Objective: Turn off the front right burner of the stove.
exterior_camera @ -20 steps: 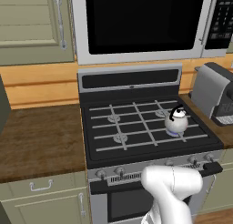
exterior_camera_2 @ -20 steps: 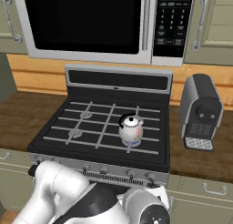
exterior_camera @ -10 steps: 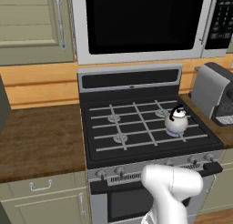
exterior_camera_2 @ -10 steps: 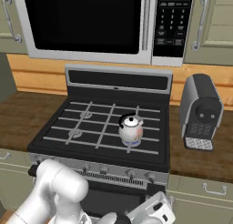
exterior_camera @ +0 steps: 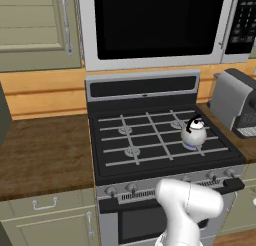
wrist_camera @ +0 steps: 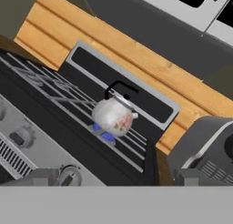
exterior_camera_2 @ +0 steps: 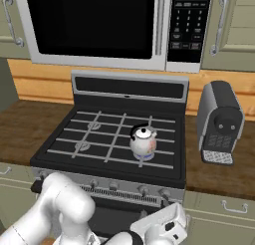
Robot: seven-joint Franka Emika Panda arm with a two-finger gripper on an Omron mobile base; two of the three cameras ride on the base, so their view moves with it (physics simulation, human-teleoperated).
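Observation:
The black stove (exterior_camera: 150, 121) has grey grates and a silver front strip of knobs (exterior_camera_2: 143, 190). On its front right burner (exterior_camera_2: 144, 158) a faint blue flame (wrist_camera: 104, 135) glows under a white floral kettle (exterior_camera: 193, 134). The kettle (wrist_camera: 113, 116) hides the burner cap. My gripper (wrist_camera: 113, 178) is open, with one fingertip at each side of the hand view's bottom and nothing between them. It looks over the cooktop from in front of the strip's right end, a knob (wrist_camera: 68, 176) just ahead. In the right base view the hand (exterior_camera_2: 167, 223) hangs below the knob strip, before the oven door.
A silver microwave (exterior_camera: 155, 25) hangs over the stove. A grey coffee machine (exterior_camera_2: 219, 122) stands on the counter right of it. Brown wooden counter (exterior_camera: 45, 155) runs to the left, with pale green cabinet fronts (exterior_camera: 47, 210) below.
The wrist has turned low in front of the oven, swinging the white hand round in the right base view. Stove, kettle and flame are unchanged.

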